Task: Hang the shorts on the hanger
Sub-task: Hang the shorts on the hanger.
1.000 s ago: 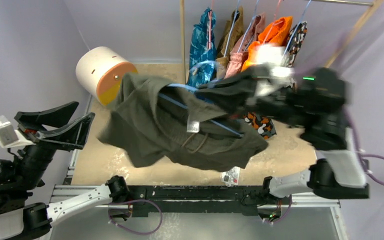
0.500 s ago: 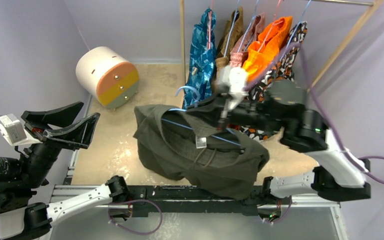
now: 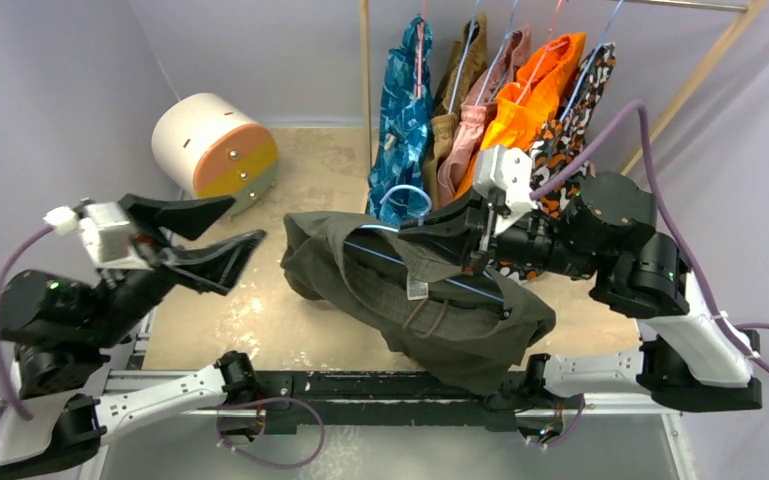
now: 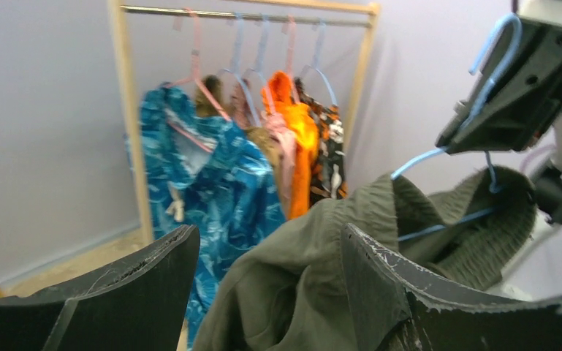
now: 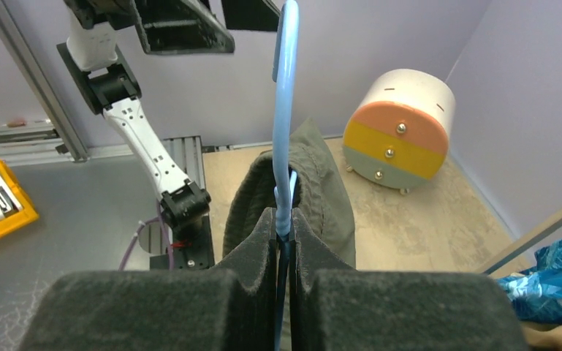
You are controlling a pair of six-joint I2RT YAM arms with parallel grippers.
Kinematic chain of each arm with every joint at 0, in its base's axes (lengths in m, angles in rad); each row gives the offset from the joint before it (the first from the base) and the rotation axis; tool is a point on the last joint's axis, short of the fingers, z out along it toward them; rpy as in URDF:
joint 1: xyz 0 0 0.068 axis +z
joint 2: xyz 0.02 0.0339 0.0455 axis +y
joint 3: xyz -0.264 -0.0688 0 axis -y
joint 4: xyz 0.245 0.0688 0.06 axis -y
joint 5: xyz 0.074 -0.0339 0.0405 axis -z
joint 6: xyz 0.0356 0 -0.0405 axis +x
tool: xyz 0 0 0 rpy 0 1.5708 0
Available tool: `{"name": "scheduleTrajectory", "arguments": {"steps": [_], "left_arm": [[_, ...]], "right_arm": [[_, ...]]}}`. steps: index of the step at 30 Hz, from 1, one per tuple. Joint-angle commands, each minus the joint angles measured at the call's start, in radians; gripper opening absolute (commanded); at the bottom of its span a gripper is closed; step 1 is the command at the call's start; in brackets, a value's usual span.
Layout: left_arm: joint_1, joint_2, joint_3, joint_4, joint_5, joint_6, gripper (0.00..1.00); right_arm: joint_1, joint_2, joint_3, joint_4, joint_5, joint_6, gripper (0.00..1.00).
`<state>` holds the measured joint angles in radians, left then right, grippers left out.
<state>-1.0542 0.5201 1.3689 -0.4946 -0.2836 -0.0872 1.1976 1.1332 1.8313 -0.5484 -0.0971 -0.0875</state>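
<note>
The dark olive shorts [image 3: 400, 300] hang draped over the light-blue hanger [image 3: 430, 275], lifted above the table's near edge. My right gripper [image 3: 415, 232] is shut on the hanger's neck just under the hook. In the right wrist view the blue wire [image 5: 285, 110] rises straight from between the pressed-together jaws of that gripper [image 5: 283, 219], with the shorts [image 5: 325, 194] behind. My left gripper [image 3: 248, 220] stands open a little to the left of the shorts, touching nothing. Its wrist view shows the olive fabric [image 4: 314, 256] beyond the spread jaws of the gripper [image 4: 269, 234].
A wooden rack [image 3: 365, 70] at the back carries several hung garments [image 3: 480, 100], blue patterned ones [image 4: 219, 190] nearest. A cream drum with an orange and yellow face [image 3: 215, 145] lies at the back left of the beige table [image 3: 250, 320]. A yellow bin [image 5: 0, 205] sits beside the frame.
The right arm has lowered the hanger with the shorts. The left arm has come right toward the shorts, still open.
</note>
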Motion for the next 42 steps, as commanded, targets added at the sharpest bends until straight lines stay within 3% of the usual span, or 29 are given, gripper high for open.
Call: {"name": "scheduleTrajectory", "arguments": {"steps": [1, 12, 22, 30, 34, 39, 42], "left_arm": [[0.002, 0.132, 0.049, 0.003, 0.268, -0.009, 0.69], [0.002, 0.367, 0.090, 0.061, 0.597, 0.084, 0.69], [0.003, 0.387, 0.017, 0.034, 0.565, 0.216, 0.68], [0.002, 0.414, -0.028, 0.043, 0.507, 0.224, 0.65], [0.002, 0.417, -0.023, 0.055, 0.566, 0.217, 0.65], [0.002, 0.447, 0.008, 0.018, 0.639, 0.224, 0.41], [0.002, 0.459, 0.016, -0.014, 0.652, 0.230, 0.38]], "right_arm": [[0.000, -0.025, -0.027, 0.085, -0.014, 0.000, 0.00], [0.001, -0.136, -0.248, 0.235, -0.023, 0.098, 0.00], [0.001, -0.190, -0.329, 0.292, -0.041, 0.149, 0.00], [0.001, -0.218, -0.363, 0.312, -0.033, 0.160, 0.00], [0.000, -0.214, -0.359, 0.306, -0.062, 0.164, 0.00], [0.000, -0.217, -0.362, 0.296, -0.065, 0.150, 0.00], [0.001, -0.221, -0.368, 0.300, -0.069, 0.147, 0.00]]}}
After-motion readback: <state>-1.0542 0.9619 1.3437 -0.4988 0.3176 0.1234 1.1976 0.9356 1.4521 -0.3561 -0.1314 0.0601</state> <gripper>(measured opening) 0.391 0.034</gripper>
